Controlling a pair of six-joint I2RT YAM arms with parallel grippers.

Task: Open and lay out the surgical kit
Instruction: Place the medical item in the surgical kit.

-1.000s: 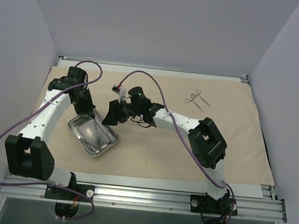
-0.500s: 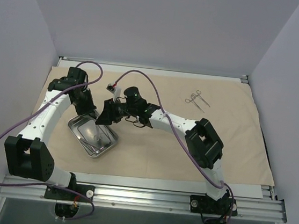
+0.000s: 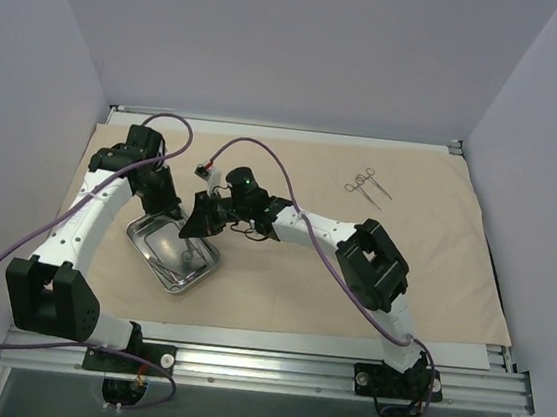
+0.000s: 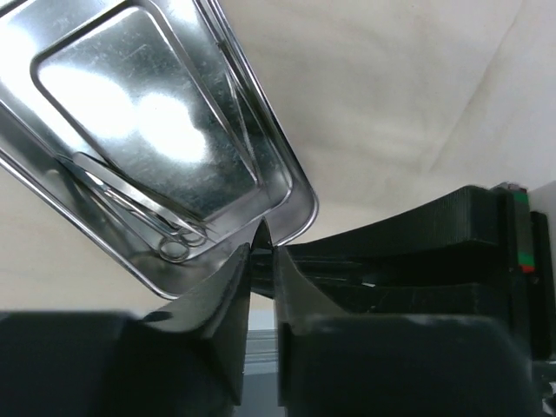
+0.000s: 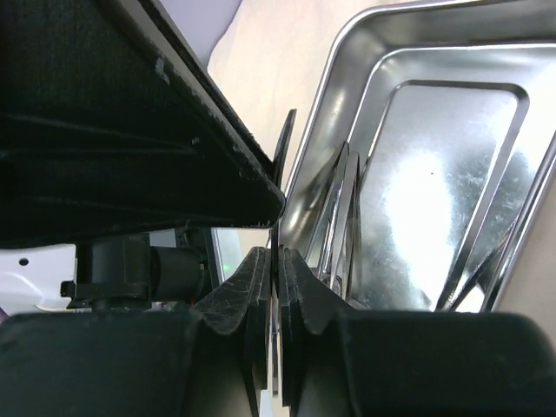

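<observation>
Right hand (image 5: 274, 265) at bottom centre with both dark fingers pressed together, steel tray (image 5: 408, 16) just beyond on the right, thin metal instruments (image 5: 346, 208) leaning along its near wall, beige cloth (image 5: 287, 52) behind, black casing (image 5: 122, 104) filling upper left

Nothing here can be read.
No letters, numbers or brand marks can be made out on the steel tray (image 3: 165, 246) or the beige cloth wrap (image 3: 425, 245). The small white piece (image 3: 205, 170) by the purple cable (image 3: 265, 147) is too small to tell.
</observation>
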